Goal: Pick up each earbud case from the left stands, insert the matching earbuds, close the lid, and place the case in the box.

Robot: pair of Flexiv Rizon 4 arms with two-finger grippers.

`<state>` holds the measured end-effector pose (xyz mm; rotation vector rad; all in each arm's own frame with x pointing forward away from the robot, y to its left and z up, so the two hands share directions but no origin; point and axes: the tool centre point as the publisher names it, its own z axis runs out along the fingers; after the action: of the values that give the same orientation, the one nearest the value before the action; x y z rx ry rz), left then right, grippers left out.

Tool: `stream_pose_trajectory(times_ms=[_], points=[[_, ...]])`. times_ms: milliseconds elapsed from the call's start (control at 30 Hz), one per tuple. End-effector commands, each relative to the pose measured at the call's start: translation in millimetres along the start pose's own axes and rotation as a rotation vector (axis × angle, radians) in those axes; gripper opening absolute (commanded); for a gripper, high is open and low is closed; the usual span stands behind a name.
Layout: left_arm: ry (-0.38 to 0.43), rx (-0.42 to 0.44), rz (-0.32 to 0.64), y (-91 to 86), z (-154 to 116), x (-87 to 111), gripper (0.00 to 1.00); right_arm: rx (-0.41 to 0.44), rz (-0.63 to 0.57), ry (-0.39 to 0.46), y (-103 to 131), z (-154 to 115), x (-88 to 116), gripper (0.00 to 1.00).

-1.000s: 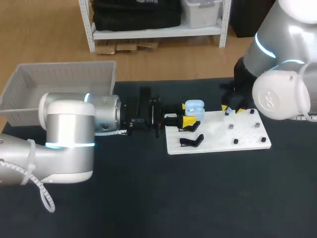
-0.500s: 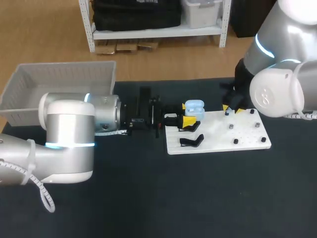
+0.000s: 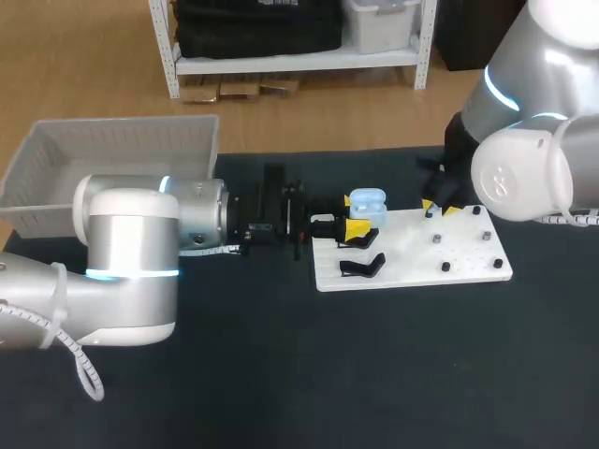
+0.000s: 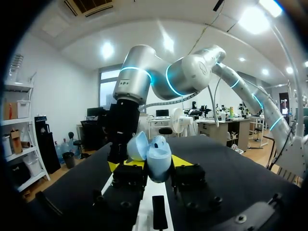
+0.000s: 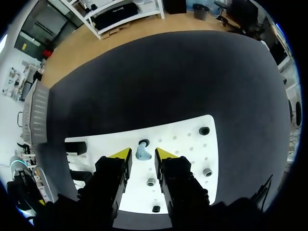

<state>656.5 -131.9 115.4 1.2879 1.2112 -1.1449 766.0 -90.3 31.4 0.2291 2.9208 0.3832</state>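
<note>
Left fingers (image 4: 182, 162) clamp the case (image 4: 156, 156); right fingers (image 5: 166, 155) flank an earbud (image 5: 142, 153), seemingly untouched.

1. The surface (image 3: 328, 374) is a dark, matte black tabletop, seen from the head view.
2. A white flat board (image 3: 412, 257) lies on the surface right of the middle, towards the far edge. It is dotted with small holes and carries a few small dark pegs.
3. A pale grey open box (image 3: 122, 145) with slatted walls sits at the surface's far left corner, well apart from the board.
</note>
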Motion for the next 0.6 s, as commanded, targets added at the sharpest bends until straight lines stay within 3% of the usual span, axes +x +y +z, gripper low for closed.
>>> stream_pose_trajectory(times_ms=[33, 600], points=[[-0.005, -0.003, 0.003, -0.5, 0.0, 1.3, 0.0, 0.003, 0.001, 0.0, 0.4, -0.1, -0.4, 0.28], [-0.005, -0.003, 0.003, -0.5, 0.0, 1.3, 0.0, 0.011, 0.004, 0.013, 2.3, 4.2, -1.0, 0.23]])
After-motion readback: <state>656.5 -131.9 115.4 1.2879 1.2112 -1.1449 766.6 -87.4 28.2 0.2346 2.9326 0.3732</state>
